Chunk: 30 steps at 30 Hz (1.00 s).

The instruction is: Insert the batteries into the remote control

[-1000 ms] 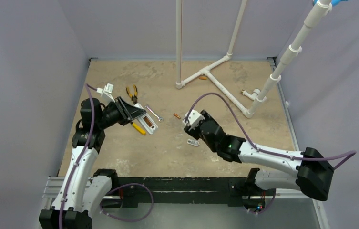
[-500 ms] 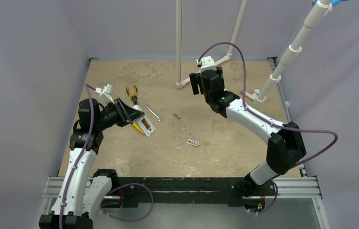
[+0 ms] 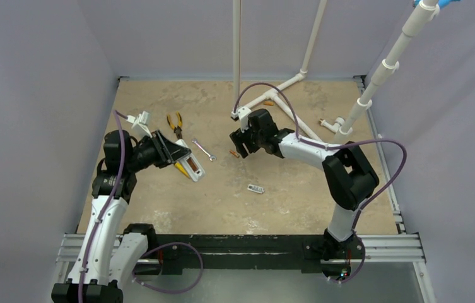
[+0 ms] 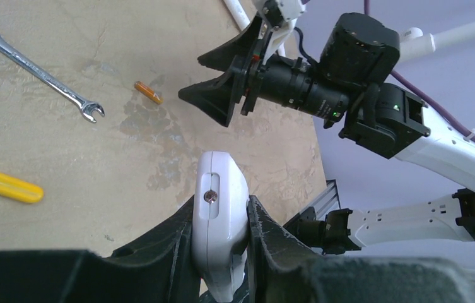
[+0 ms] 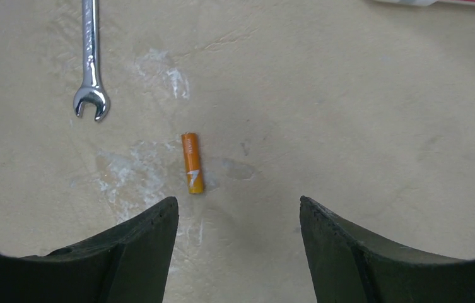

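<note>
1. Right gripper is spread open above a small orange cylindrical battery lying loose on the tan table.
2. A slim white remote control is clamped by the left gripper, further left.
3. One orange cell appears seated in it; the loose one is not yet loaded.

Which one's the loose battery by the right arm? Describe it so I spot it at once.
From the white pipe frame at the back of the table, come toward the near edge to the open right hand. The battery lies on the table just ahead of it. It is a short orange cylinder, unlike the long silver wrench to its left.
</note>
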Tool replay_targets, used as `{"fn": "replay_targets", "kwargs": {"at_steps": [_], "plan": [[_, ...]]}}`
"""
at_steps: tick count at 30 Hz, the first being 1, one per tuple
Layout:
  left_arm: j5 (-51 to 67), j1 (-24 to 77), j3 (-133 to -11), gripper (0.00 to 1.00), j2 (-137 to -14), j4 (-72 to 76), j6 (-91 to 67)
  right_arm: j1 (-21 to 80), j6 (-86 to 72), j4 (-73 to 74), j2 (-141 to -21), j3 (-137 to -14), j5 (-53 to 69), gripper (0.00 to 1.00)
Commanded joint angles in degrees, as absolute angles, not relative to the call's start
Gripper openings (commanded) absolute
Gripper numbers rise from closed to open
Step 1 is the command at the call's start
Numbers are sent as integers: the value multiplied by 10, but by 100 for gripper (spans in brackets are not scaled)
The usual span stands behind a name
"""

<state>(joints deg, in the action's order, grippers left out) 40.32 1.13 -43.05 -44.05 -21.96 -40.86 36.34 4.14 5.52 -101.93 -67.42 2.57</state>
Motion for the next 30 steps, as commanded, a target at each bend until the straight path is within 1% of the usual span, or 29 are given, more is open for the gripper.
{"fn": "replay_targets", "kwargs": {"at_steps": [1,8,16,19,24,28,30], "plan": [[423,5,-443,0,-443,-187,-406,384,58,29,-1045,-682,58,67],[427,6,-443,0,-445,-183,-410,407,47,6,-1083,-693,46,59],[423,5,-440,0,-442,-182,-413,413,48,20,-1115,-711,19,49],[424,6,-439,0,-444,-180,-414,413,51,40,-1129,-726,15,44],[425,6,-440,0,-443,-184,-413,413,60,81,-1143,-748,23,32],[422,6,-442,0,-443,-184,-412,414,66,113,-1129,-748,36,24],[421,6,-444,0,-446,-184,-411,415,68,123,-1111,-739,41,22]]}}
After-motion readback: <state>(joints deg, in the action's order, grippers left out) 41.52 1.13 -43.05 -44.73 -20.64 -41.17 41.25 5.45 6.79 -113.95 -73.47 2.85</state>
